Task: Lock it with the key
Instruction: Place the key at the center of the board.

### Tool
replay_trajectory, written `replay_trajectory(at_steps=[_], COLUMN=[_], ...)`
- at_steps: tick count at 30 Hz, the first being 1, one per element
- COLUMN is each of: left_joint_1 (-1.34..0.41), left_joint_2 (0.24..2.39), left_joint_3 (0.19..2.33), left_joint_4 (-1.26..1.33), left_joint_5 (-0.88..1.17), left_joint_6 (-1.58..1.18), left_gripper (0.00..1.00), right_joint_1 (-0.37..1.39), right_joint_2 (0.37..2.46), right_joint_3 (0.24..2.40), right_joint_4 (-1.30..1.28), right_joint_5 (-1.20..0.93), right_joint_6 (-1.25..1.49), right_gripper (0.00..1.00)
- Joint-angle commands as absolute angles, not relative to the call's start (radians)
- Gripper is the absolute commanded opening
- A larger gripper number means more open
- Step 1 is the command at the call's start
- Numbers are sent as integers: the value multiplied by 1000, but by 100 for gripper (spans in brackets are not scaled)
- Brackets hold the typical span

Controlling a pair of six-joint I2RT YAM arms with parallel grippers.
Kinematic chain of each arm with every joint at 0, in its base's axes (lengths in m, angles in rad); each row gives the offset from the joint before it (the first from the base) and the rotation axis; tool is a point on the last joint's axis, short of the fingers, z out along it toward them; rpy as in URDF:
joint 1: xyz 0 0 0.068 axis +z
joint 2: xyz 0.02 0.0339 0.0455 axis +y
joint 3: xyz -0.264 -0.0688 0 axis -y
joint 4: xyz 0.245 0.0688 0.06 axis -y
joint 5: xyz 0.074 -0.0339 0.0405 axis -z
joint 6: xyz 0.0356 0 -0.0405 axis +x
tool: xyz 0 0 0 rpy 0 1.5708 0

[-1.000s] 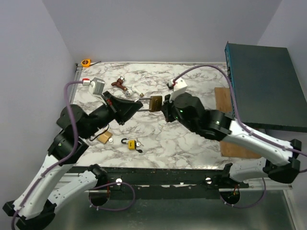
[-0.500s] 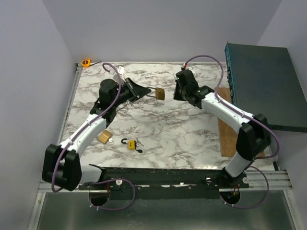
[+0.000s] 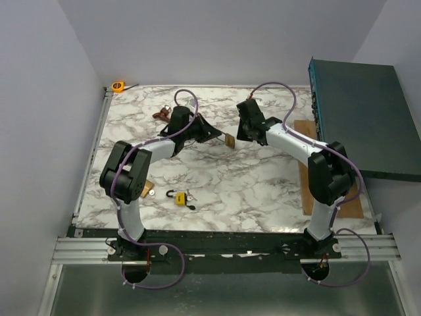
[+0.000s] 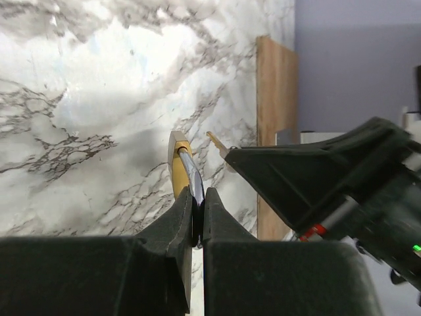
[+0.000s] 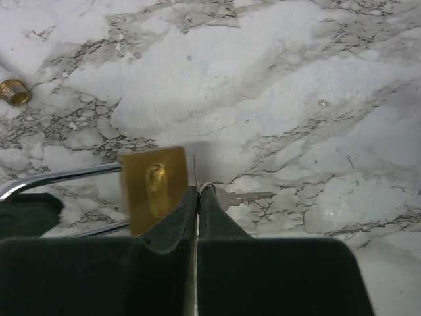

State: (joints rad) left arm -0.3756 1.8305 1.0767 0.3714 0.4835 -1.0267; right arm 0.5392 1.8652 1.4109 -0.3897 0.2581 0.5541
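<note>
My left gripper [image 3: 216, 134] is shut on the steel shackle [image 4: 189, 172] of a brass padlock [image 3: 229, 140] and holds it over the marble table. In the left wrist view [image 4: 198, 197] the padlock body [image 4: 177, 158] points away from me. My right gripper [image 3: 241, 136] is shut on a silver key; in the right wrist view [image 5: 197, 192] a thin blade [image 5: 195, 172] stands just right of the padlock's keyhole face [image 5: 154, 189]. A second key [image 5: 248, 196] sticks out sideways to the right. The key tip [image 4: 216, 141] is beside the padlock, apart from it.
A yellow padlock with keys [image 3: 179, 197] and another brass padlock [image 3: 143, 189] lie near the front left. A red-brown item [image 3: 161, 113], an orange tape measure [image 3: 118, 85], a brass fitting [image 5: 13, 91], a wooden board [image 3: 309, 138] and a dark green box [image 3: 362, 118] are around.
Both arms have dropped from high near the camera to low over the far part of the table. The padlock and the key came with them, and stay close together.
</note>
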Motion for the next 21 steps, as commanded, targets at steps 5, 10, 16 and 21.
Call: replay_trajectory(at_steps=[5, 10, 16, 21], left_joint_1=[-449, -451, -451, -450], left_joint_2=[1976, 1997, 2003, 1988], left_joint_3=[1215, 1202, 1184, 1178], left_joint_4=[421, 356, 299, 256], left_joint_5=[469, 431, 396, 378], left_joint_6=[-1084, -1082, -1049, -1022], left_gripper=[0, 6, 24, 40], right_joint_1=[529, 529, 528, 526], right_joint_2=[1932, 1966, 1976, 1982], right_joint_3=[1417, 1407, 1406, 1417], right_joint_4=[-344, -338, -327, -344], right_joint_5=[271, 275, 293, 329], right_joint_6=[525, 515, 519, 507], right_gripper=[1, 1, 1, 1])
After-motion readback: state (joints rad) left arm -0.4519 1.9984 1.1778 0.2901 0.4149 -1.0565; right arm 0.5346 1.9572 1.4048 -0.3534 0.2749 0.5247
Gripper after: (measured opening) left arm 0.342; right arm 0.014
